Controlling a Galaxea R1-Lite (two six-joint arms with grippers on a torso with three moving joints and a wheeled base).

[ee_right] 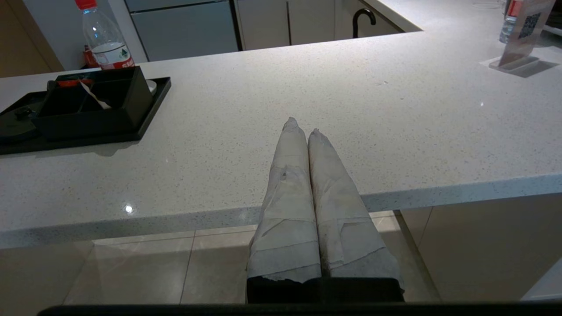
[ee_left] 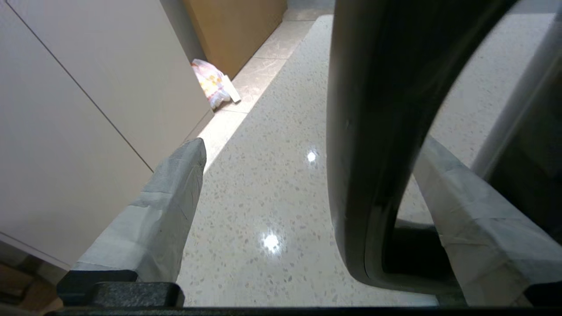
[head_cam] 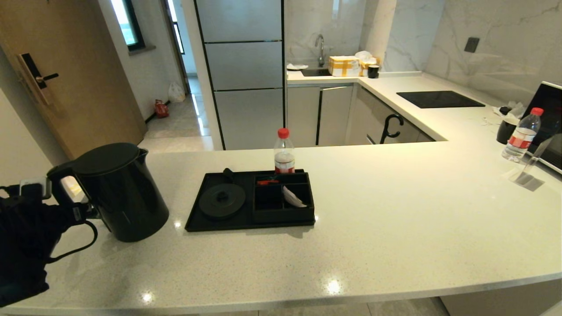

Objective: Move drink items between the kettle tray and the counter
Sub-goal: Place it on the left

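While the kettle (head_cam: 119, 191) stands on the bench (head_cam: 395, 219) left of the kettle tray (head_cam: 197, 221) | left tool (ee_left: 307, 175) spread wide around the loop handle (ee_left: 373, 153), no squeeze evident | right tool (ee_right: 303, 134) closed, empty, parked | kettle judged rigid, smooth, top-heavy; handle is best hold.

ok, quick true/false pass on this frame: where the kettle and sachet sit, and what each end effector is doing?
1. The tall matte-black electric kettle sits on the round base disc of the flat black plastic tray. False: it stands on the pale speckled stone counter, left of the tray.
2. The left end effector has its fingers either side of the kettle's loop handle. True; they are spread apart.
3. The small whitish-pink sachet lies on the counter. False: it leans in a tray compartment.
4. The right end effector is shut and empty. True.
5. A clear red-capped bottle stands behind the tray. True.
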